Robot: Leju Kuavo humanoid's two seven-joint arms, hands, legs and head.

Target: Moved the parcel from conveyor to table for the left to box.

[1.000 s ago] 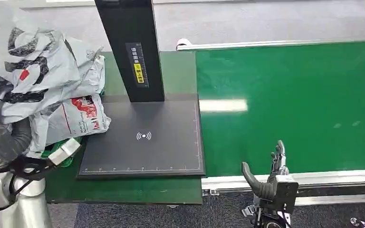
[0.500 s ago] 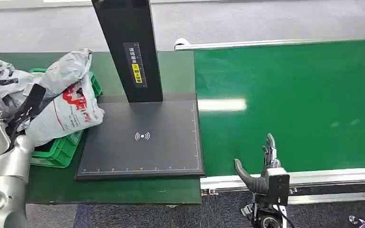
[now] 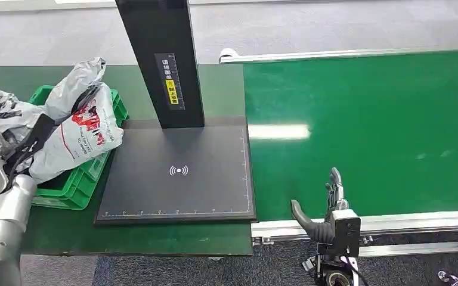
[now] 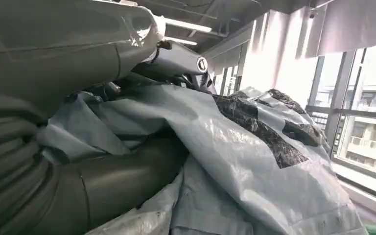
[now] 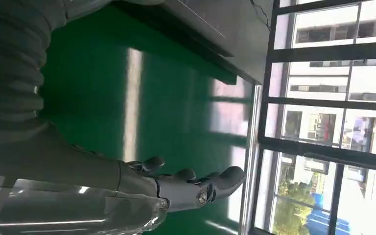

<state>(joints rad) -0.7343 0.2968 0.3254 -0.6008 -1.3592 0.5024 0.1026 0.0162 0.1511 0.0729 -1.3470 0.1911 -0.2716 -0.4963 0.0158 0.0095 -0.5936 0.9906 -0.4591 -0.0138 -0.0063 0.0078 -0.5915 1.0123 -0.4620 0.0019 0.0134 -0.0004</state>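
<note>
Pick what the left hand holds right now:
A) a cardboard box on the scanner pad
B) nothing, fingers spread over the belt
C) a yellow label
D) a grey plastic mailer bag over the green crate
D: the left hand grips the grey mailer bag, which sits over the green crate beside the black scanner pad.
</note>
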